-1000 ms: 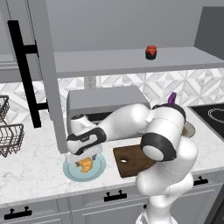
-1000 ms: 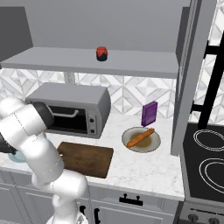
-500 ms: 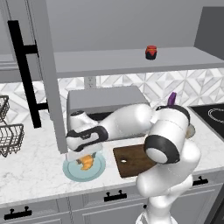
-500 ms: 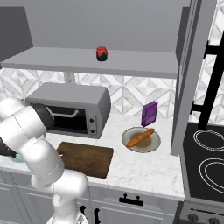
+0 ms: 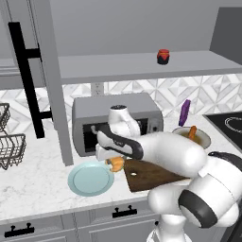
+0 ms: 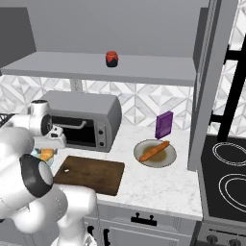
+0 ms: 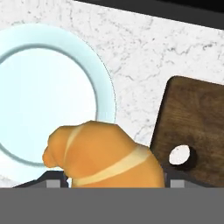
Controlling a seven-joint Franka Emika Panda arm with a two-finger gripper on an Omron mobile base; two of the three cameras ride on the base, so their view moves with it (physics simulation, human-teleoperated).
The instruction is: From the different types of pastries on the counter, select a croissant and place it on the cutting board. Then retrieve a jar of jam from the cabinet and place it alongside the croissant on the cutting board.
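The tool (image 5: 113, 163) grips the croissant (image 7: 105, 155), held above the table (image 7: 144, 57) between the teal plate (image 7: 39, 87) and the cutting board's (image 7: 197, 118) left edge. The jam jar (image 5: 163, 56) sits on the cabinet shelf (image 5: 142, 66).

Croissant (image 7: 107, 162): golden-orange, two paler cream bands across it. Plate (image 5: 90, 178): pale teal, plain. Cutting board (image 6: 91, 174): dark brown wood grain. Table (image 6: 158, 185): white stone with fine grey veining; drawer fronts grey, handles black. Jar (image 5: 163, 56): near-black body, red lid. Shelf (image 5: 142, 66): flat grey. Toaster oven (image 6: 89, 120): grey, dark window. Box (image 5: 184, 112): purple. Wall tiles: white-grey geometric pattern.
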